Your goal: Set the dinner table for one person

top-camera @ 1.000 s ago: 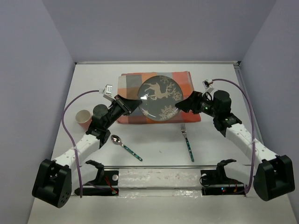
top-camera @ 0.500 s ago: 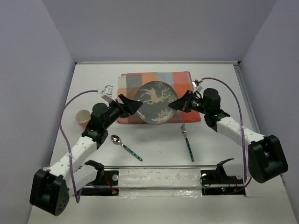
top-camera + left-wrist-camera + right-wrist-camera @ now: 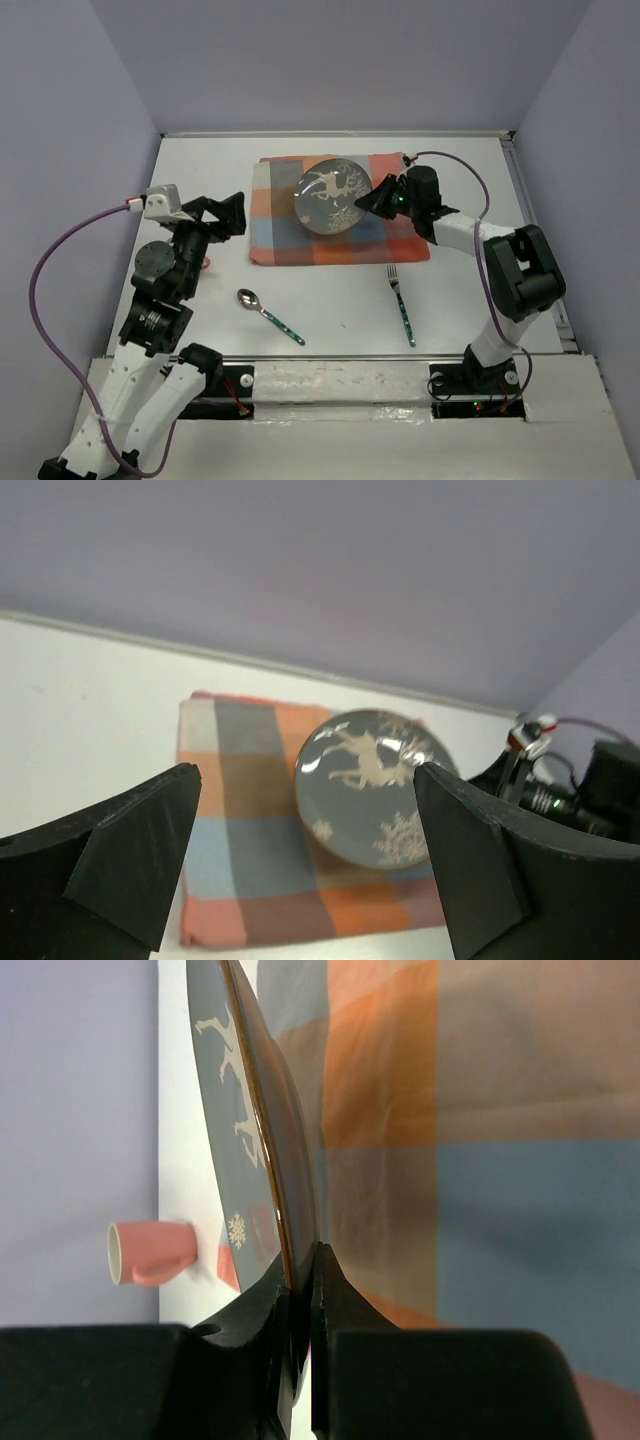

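Right end effector (image 3: pixel 372 200) clamped on the plate (image 3: pixel 330 193) rim; left end effector (image 3: pixel 228 212) spread wide, holding nothing.
White counter (image 3: pixel 450 300) spans beneath both arms; plate tilted on edge over checked cloth (image 3: pixel 285 225); spoon (image 3: pixel 268 315) and fork (image 3: pixel 401 305) lie nearer.

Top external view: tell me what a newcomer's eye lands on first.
The grey reindeer plate, pinched at its rim by the right claw and tilted up over the checked cloth, far centre of the view. Next, the left claw, wide open and empty, raised left of the cloth. A spoon and fork lie on the near side.
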`<action>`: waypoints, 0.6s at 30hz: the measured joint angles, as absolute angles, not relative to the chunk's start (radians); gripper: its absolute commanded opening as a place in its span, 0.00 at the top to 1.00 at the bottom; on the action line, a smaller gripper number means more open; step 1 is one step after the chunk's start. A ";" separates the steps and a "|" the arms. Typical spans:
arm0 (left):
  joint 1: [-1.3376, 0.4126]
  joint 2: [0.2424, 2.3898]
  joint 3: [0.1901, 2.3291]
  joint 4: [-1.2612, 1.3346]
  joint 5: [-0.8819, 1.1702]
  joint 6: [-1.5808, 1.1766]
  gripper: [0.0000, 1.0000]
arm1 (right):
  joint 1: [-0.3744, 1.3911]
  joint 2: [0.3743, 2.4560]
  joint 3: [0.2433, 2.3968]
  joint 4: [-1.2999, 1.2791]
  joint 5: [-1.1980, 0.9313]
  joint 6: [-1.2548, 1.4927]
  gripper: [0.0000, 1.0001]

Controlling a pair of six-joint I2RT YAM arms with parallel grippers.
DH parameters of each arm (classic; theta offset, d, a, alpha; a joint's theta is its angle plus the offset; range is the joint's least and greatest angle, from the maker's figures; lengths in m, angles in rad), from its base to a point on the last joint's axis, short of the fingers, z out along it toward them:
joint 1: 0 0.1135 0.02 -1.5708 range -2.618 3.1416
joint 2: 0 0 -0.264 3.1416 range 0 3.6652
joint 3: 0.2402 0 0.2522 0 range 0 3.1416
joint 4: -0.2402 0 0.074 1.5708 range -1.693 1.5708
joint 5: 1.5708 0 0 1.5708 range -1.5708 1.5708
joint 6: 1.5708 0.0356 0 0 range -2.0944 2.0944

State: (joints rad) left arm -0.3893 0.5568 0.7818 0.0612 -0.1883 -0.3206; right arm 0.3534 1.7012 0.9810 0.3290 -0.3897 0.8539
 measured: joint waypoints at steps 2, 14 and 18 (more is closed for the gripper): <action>-0.385 0.579 0.759 0.034 -0.188 -0.300 0.01 | 0.353 1.765 1.028 0.332 -0.385 0.864 1.00; -0.384 0.612 0.728 -0.019 -0.184 -0.259 0.01 | 0.354 1.959 1.121 0.348 -0.355 0.897 1.00; -0.384 0.615 0.728 -0.019 -0.184 -0.257 0.01 | 0.354 1.988 1.124 0.357 -0.358 0.910 1.00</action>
State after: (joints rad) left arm -0.3843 0.6147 0.7277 -0.0189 -0.1841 -0.2565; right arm 0.3538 1.9881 1.1236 0.3569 -0.3576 0.9100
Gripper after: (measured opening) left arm 0.989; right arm 0.110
